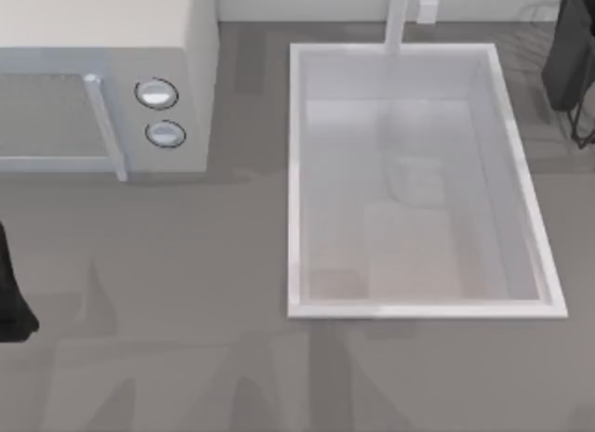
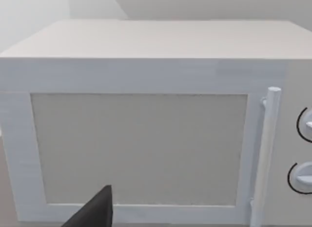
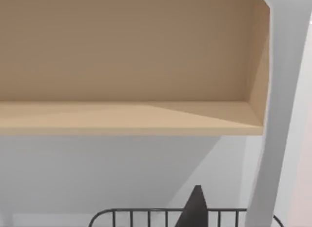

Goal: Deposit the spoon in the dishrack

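The spoon cannot be made out on the grey desk (image 1: 186, 293), in the sink basin (image 1: 296, 172), or in either wrist view, so I cannot say where it lies. The dishrack (image 1: 575, 60) sits at the far right edge of the desk, past the sink's right rim — dark wires with a dark slab-like part, partly cut off; the right wrist view looks over its wire top rail (image 3: 146, 213) toward a wooden shelf (image 3: 131, 114) on the wall. A dark fingertip of the right pincer (image 3: 195, 207) juts in front of that rail, but whether it is clenched, released or grasping anything I cannot tell. The left arm (image 1: 11, 302) waits at the desk's left edge, its wrist camera facing the microwave (image 2: 146, 139); a dark fingertip of the left pincer (image 2: 97, 210) shows, state likewise unclear. My judgement: the right arm is near the rack, at or about the deposit step — next calls for confirming the spoon's whereabouts.
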